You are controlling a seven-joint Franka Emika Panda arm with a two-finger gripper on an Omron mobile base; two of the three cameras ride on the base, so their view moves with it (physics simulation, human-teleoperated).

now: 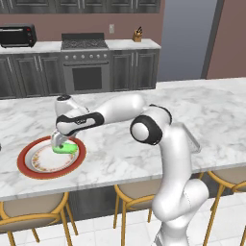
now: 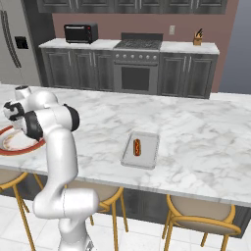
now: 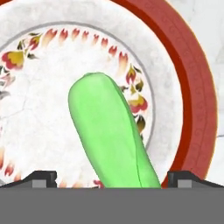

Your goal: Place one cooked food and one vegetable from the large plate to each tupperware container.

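Jaws are seen spread wide, gripper [image 3: 112, 179] at the bottom of the hand view, one dark tip at lower left, the other at lower right, nothing clamped. Between them a long green vegetable [image 3: 109, 135] is framed, lying on the large plate [image 3: 197, 87] and running from the middle of the frame down to the lower edge; whether the tips are already level with it cannot be told. In the left base view the gripper [image 1: 59, 142] is placed low over the same green vegetable [image 1: 65, 148] at left of centre, on the red-rimmed large plate [image 1: 29, 166]. Risk, as judged: the rounded, smooth body may be squeezed out sideways if the jaws are closed off-centre or too high; a tip may also be driven onto the plate face if descent is carried too far. In the right base view one tupperware container [image 2: 149, 156] is seen at centre, well apart from the plate, a hot dog [image 2: 138, 146] lying in its left half; no vegetable is seen in it.
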